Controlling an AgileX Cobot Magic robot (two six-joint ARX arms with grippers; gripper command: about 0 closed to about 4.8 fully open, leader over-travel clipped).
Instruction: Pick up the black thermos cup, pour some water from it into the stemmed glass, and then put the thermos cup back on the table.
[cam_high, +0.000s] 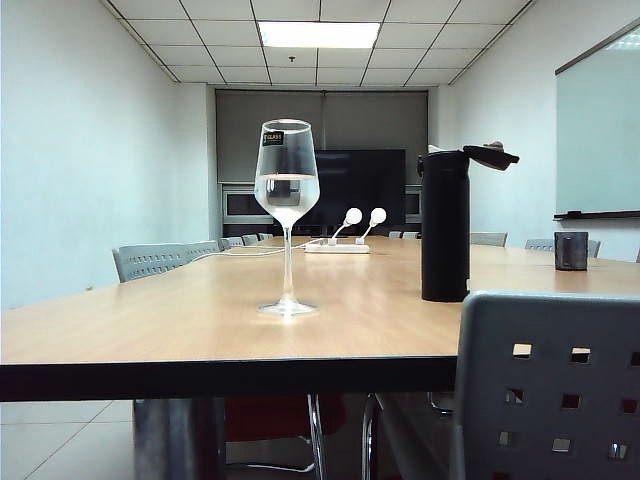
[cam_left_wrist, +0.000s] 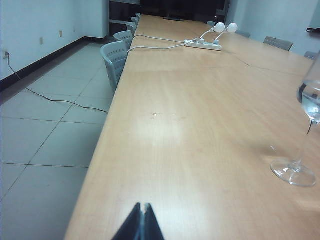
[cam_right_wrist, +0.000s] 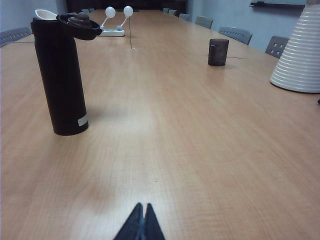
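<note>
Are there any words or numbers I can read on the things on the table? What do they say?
Black label near the rim of the stemmed glass: white print, too small and blurred to read.
Pale sticker low on the black thermos cup: no letters can be made out.
Small dark cup: a pale mark near its rim, too small to read.
Nothing else shows any writing. Left gripper and right gripper, both shut, bear none.

The exterior camera sat low at the end of the long light-wood tabletop (cam_high: 200, 320), facing down its length. Both wrist cameras looked forward from close above it, sharing the white power strip (cam_left_wrist: 202, 44).
</note>
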